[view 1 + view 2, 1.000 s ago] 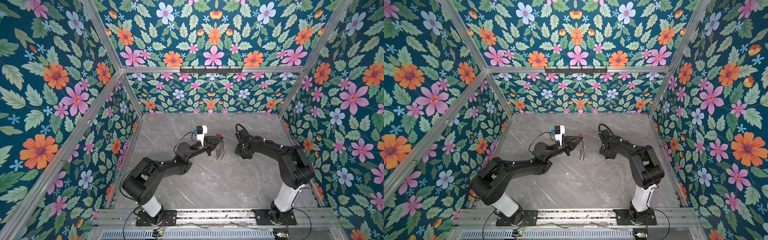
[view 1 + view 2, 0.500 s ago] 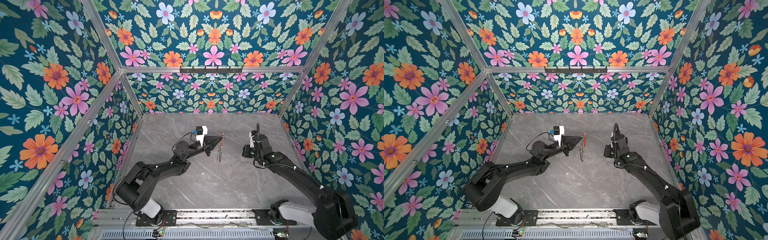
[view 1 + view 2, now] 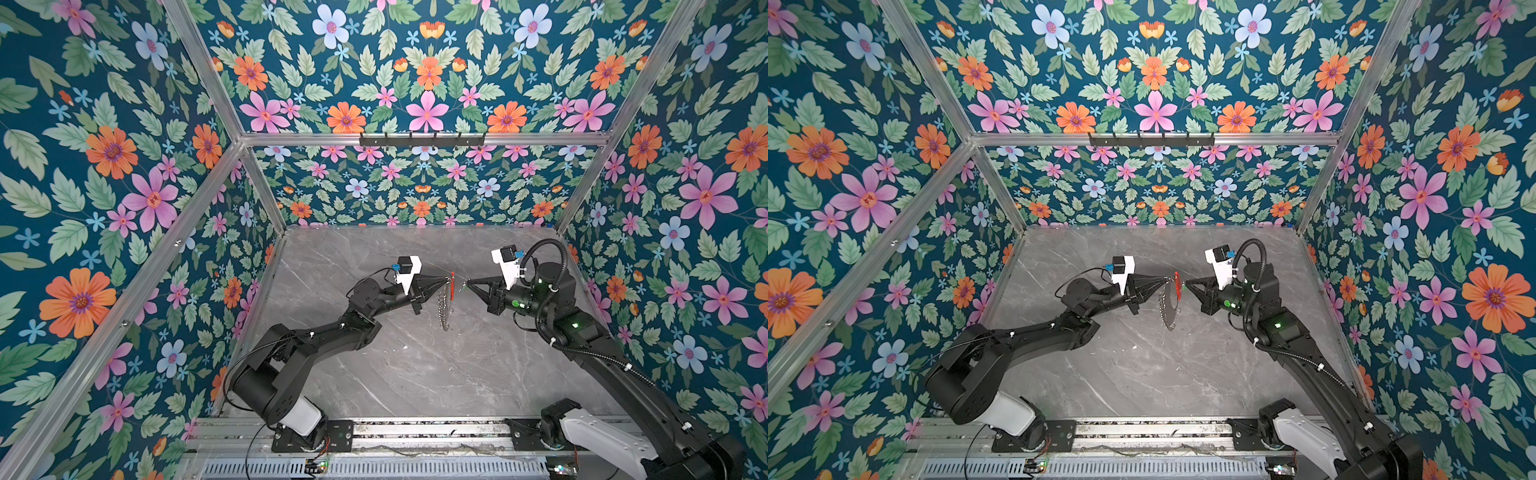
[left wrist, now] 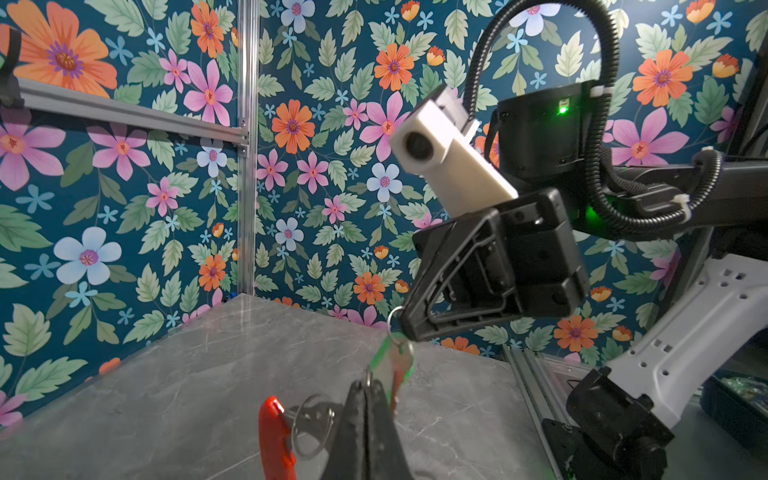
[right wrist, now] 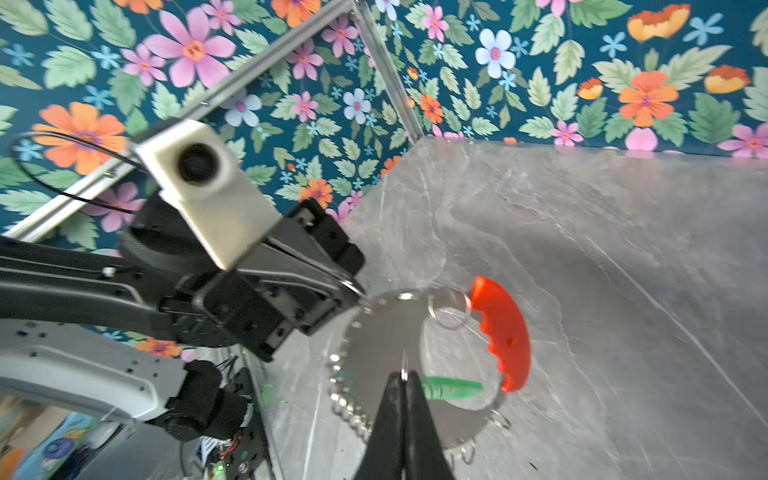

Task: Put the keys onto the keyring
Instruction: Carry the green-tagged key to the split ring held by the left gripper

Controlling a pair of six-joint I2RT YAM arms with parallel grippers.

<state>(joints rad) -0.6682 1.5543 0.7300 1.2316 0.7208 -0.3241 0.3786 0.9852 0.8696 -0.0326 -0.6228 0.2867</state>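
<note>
The keyring (image 5: 386, 332), a grey metal disc with a red plastic arc (image 5: 503, 332) and small silver loops on its rim, hangs in the air above the table. My left gripper (image 3: 446, 279) is shut on its upper rim beside the red arc (image 4: 274, 440). My right gripper (image 5: 404, 374) faces it from the right, shut on a thin silver loop that carries the green-headed key (image 5: 451, 388). In the left wrist view the key (image 4: 392, 365) dangles below the right gripper (image 4: 405, 328), just beyond the left gripper (image 4: 368, 384). In both top views the two tips nearly meet at the keyring (image 3: 1169, 305).
The grey marble table (image 3: 415, 365) lies under both arms, closed in by floral walls. A black hook rail (image 3: 422, 139) sits on the back wall. The arm bases stand on the metal rail (image 3: 415, 432) at the front edge.
My right arm has lifted off the table, swung up and now points its tip left at the keyring. The left gripper has held the keyring almost still.
</note>
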